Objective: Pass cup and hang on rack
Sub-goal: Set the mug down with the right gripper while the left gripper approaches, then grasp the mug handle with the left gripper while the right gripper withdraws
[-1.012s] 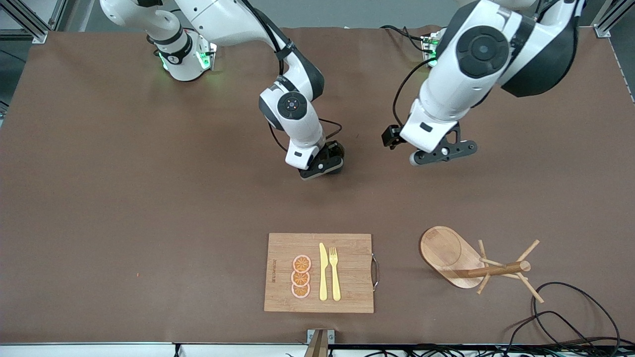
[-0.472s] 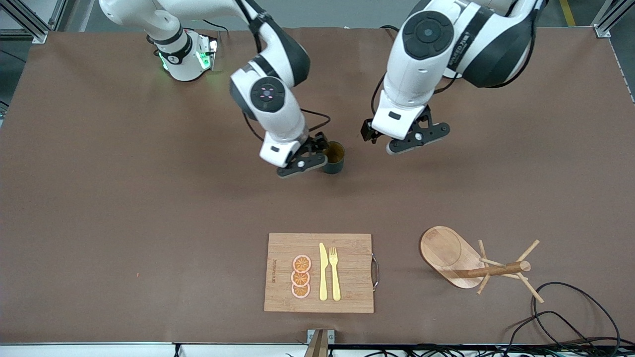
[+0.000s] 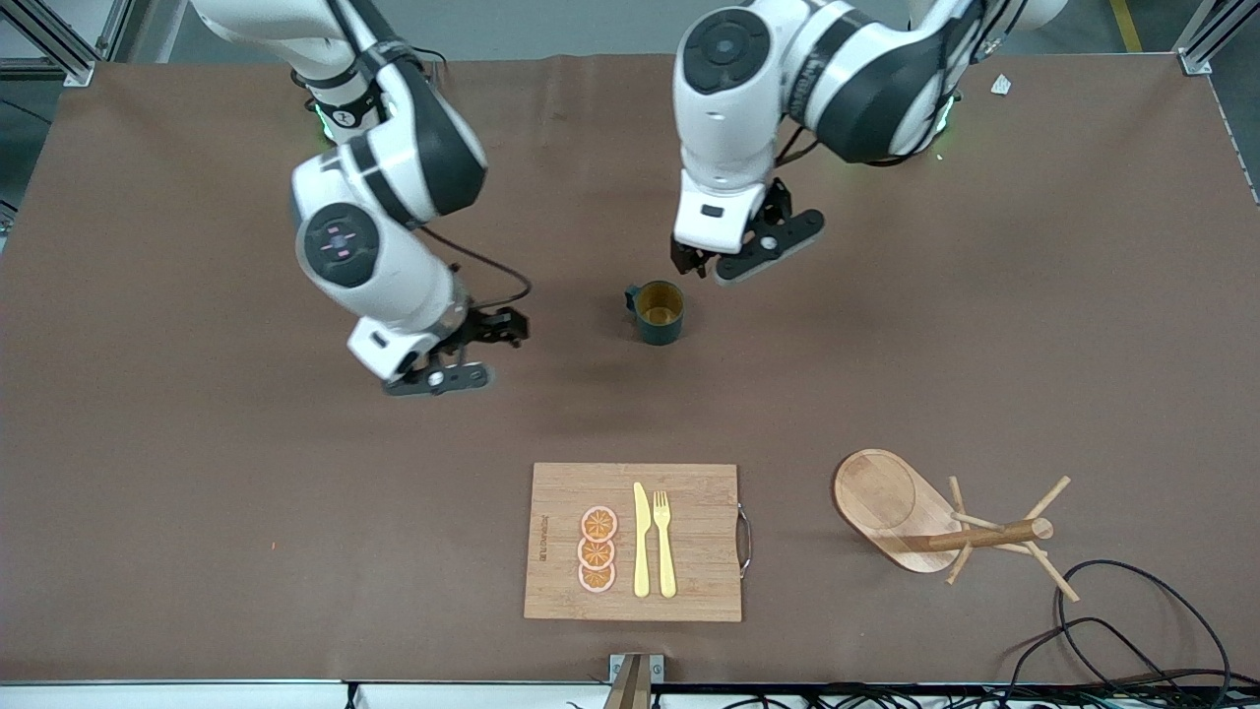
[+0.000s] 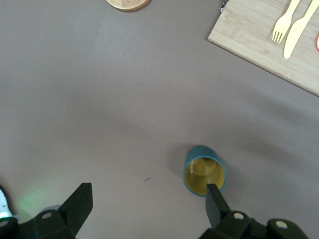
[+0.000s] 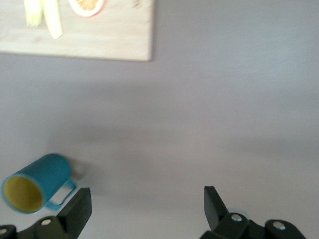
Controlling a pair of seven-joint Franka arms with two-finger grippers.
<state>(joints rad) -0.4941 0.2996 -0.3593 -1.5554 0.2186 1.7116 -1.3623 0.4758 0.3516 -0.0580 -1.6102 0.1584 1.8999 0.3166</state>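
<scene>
The dark teal cup (image 3: 658, 312) with a yellow inside stands upright on the brown table, its handle toward the right arm's end. It also shows in the left wrist view (image 4: 204, 171) and the right wrist view (image 5: 37, 181). My left gripper (image 3: 763, 246) is open and empty, over the bare table right beside the cup; in its own view (image 4: 147, 209) one finger is close to the cup's rim. My right gripper (image 3: 438, 379) is open and empty in its own view (image 5: 147, 206), over bare table toward the right arm's end from the cup. The wooden rack (image 3: 945, 522) stands nearer the front camera, toward the left arm's end.
A bamboo cutting board (image 3: 689, 492) with orange slices, a yellow knife and a fork lies near the front edge; it also shows in the left wrist view (image 4: 249, 35) and the right wrist view (image 5: 109, 40). Black cables (image 3: 1132, 630) lie by the rack.
My right gripper has let go of the cup and moved away toward the right arm's end. My left gripper has moved toward the cup. The cup stands free.
</scene>
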